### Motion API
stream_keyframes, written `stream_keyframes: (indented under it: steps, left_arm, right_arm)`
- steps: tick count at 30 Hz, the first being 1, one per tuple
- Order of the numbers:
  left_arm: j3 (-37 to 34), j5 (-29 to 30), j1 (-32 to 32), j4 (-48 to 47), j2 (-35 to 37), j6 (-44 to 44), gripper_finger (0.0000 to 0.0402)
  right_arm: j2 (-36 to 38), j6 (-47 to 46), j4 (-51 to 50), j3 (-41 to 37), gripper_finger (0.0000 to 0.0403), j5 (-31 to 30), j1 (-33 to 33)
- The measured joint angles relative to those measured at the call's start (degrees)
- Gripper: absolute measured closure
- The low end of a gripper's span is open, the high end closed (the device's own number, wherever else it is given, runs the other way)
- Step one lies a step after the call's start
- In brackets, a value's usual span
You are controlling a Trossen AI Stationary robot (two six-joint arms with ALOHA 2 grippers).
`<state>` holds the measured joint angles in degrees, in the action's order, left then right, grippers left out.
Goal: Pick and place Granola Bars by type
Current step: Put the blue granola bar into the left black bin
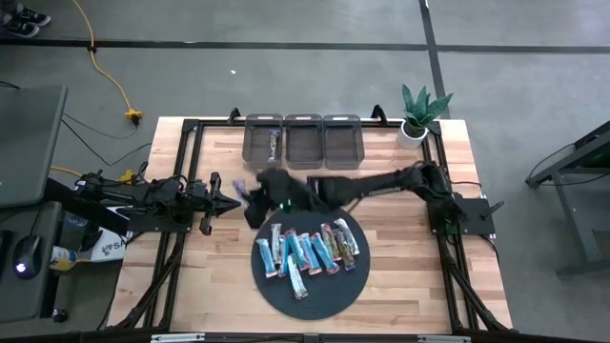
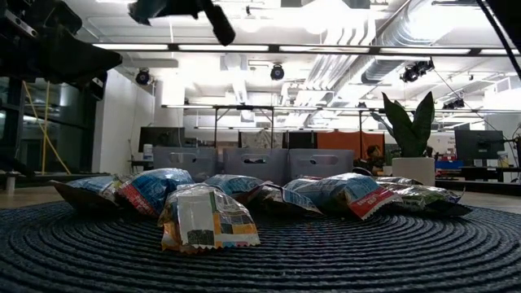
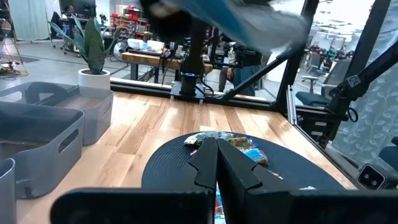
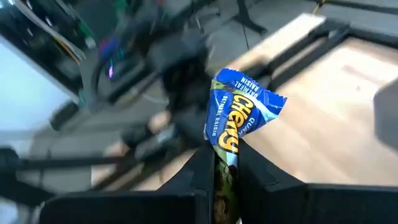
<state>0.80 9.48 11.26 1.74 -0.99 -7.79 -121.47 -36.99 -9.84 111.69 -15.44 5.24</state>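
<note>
On my left, the left gripper (image 1: 232, 201) waits low over the counter (image 1: 400, 286), just left of the round dark mat (image 1: 329, 297); in its wrist view its jaws sit pressed together with nothing between them, pointing toward the mat.

Moving right, my right gripper (image 1: 250, 193) is stretched across the counter on its long arm and hangs above the wood, close to the left gripper's tip and up-left of the mat. Its jaws are clamped on a blue bar (image 4: 239, 115); the right wrist view shows the crumpled blue wrapper standing up out of the narrow gap between the fingers (image 4: 258, 177).

Below and right of that, the rest of the Granola Bars (image 1: 307, 251) lie in a loose row on the mat, mostly light blue with a few pink and pale ones. From the low view one pale-faced bar (image 2: 207, 218) sits nearest the camera with the others heaped behind it.

At the far edge stand three grey bins (image 1: 304, 141) side by side; the leftmost holds a bar (image 1: 275, 145). Right of the bins is a potted plant (image 1: 417, 114)
</note>
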Motion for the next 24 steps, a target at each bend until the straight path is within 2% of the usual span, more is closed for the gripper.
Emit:
stream_keyframes:
  steps: [3,14,24]
  left_arm:
    - [0.0,0.0,0.0,0.0,0.0,0.0,0.0400]
    - [0.0,0.0,0.0,0.0,0.0,0.0,0.0400]
    - [0.0,0.0,0.0,0.0,0.0,0.0,0.0400]
  right_arm:
    - [0.0,-0.4,1.4,0.0,0.0374,2.4,-3.7]
    - [0.0,-0.6,4.2,0.0,0.0375,4.1,-16.1]
    - [0.0,1.5,4.9,0.0,0.0375,5.6,-20.8]
